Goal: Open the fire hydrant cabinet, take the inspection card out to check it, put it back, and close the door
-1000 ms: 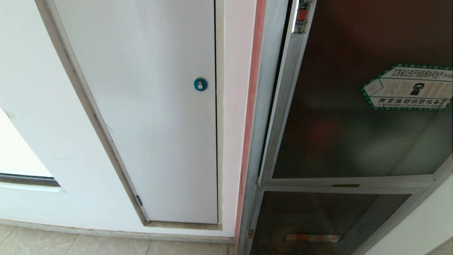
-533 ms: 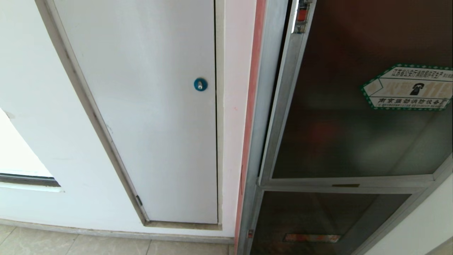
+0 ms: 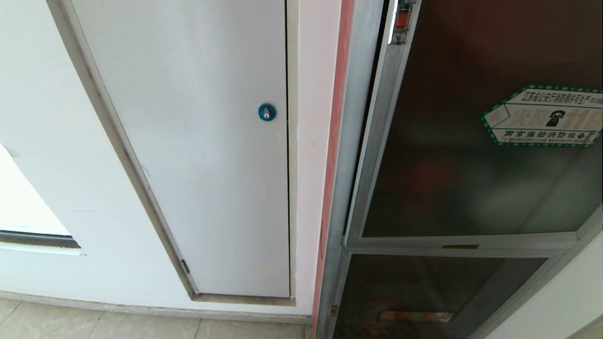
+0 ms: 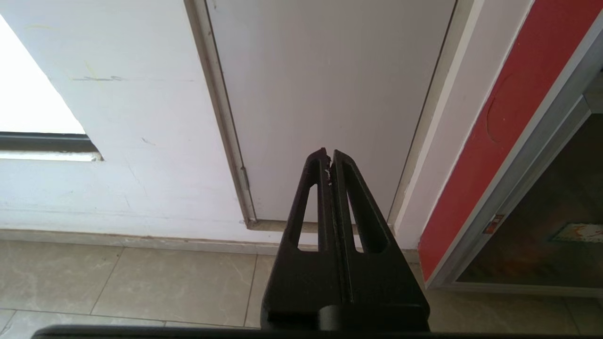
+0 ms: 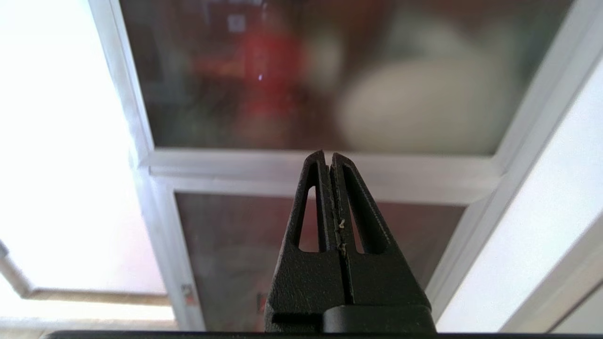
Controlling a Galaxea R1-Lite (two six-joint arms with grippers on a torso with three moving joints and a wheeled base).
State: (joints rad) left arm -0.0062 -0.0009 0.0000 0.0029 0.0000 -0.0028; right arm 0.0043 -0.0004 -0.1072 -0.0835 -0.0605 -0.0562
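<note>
Nearest to us, in the left wrist view, our left gripper [image 4: 328,153] has its two black fingers pressed together with nothing between them. It hangs over the beige floor tiles [image 4: 141,278] and points toward the foot of the white panel door [image 4: 330,94]. In the right wrist view our right gripper [image 5: 328,154] is also closed tight and empty, with its tips in front of the silver crossbar [image 5: 424,174] that divides the two glass panels. Neither arm appears in the head view.

In the head view the floor tiles [image 3: 94,325] lie at 7 o'clock, along the bottom edge. Above them the white wall [image 3: 56,188] rises, and the white panel door [image 3: 198,165] fills the area from 9 to 12 o'clock — its round blue lock [image 3: 266,112] sits near the right edge of the door.

The fire hydrant cabinet [image 3: 351,141] takes the right side, from 1 to 5 o'clock, with a red strip [image 3: 335,117] along its left side. Its door [image 3: 447,165] — dark tinted glass in a silver frame — appears shut or almost shut; a thin dark gap runs along its left edge. The hexagonal sticker [image 3: 544,116] with a phone icon is at 3 o'clock. Under the crossbar, at 5 o'clock, there is the smaller dark panel [image 3: 424,292] with a red label strip [image 3: 414,316].

Through the glass in the right wrist view we see only blurred shapes, a red one [image 5: 268,80] and a pale rounded one [image 5: 424,103]. We cannot make out the inspection card in any view.
</note>
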